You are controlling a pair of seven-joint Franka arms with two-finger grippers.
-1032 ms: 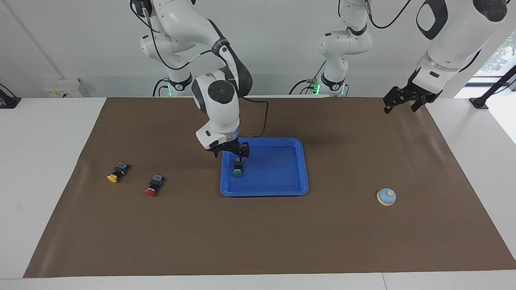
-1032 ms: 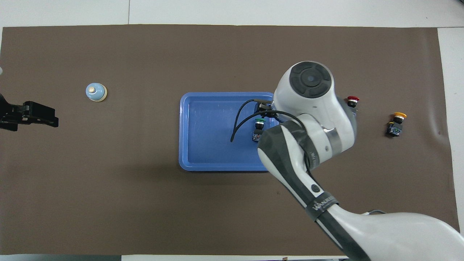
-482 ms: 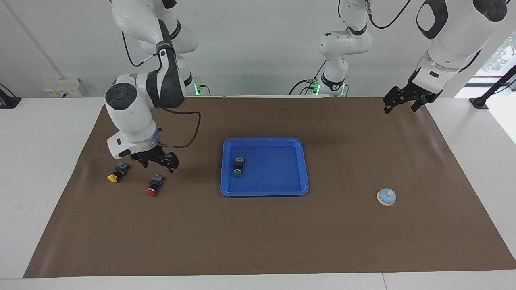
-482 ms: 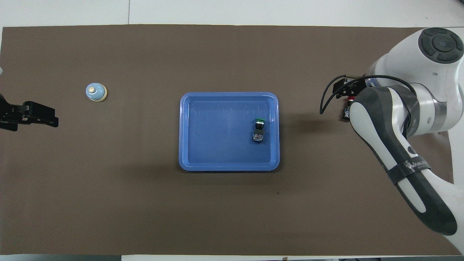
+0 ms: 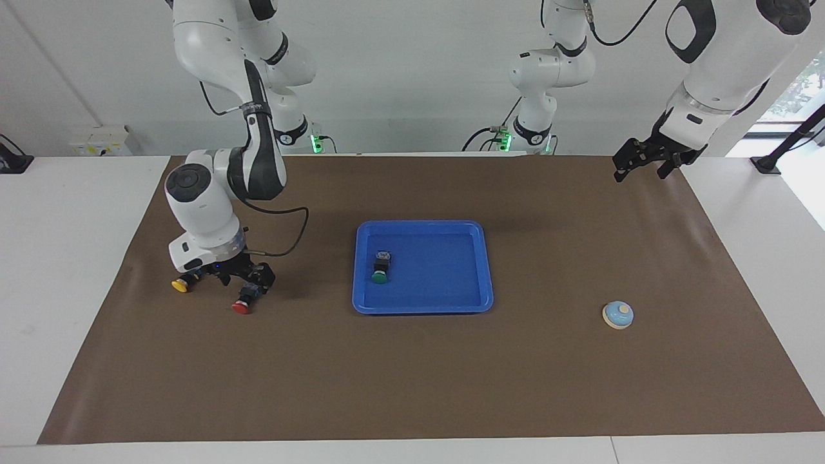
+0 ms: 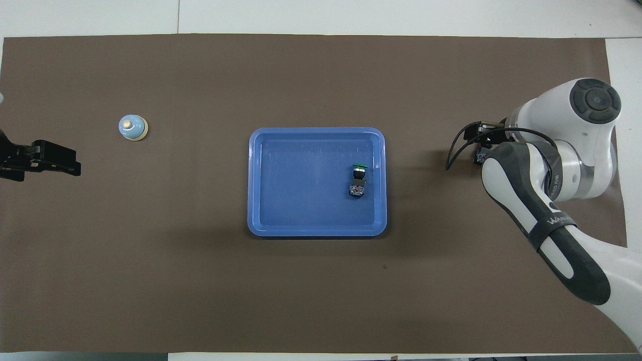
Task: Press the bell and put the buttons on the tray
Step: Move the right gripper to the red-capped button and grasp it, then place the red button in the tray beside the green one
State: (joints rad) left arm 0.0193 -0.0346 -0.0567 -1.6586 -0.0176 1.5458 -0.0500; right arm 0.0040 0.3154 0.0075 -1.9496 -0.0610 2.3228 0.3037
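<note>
The blue tray (image 5: 422,305) lies mid-table, and the green button (image 5: 380,272) lies in it, toward the right arm's end. The red button (image 5: 241,308) and the yellow button (image 5: 180,284) lie on the brown mat near the right arm's end. My right gripper (image 5: 248,283) is low and open, its fingers still above the red button's black body. The bell (image 5: 618,315) stands toward the left arm's end. My left gripper (image 5: 642,166) waits open, raised over the left arm's end of the mat. In the overhead view the right arm hides the yellow button.
A brown mat (image 5: 412,374) covers the table. In the overhead view the tray (image 6: 316,131), green button (image 6: 357,178), bell (image 6: 133,128) and left gripper (image 6: 42,161) show. The right arm (image 6: 546,170) covers the mat's end.
My right gripper left the green button in the tray, swung to the right arm's end and is coming down above the red button. The left arm has not moved.
</note>
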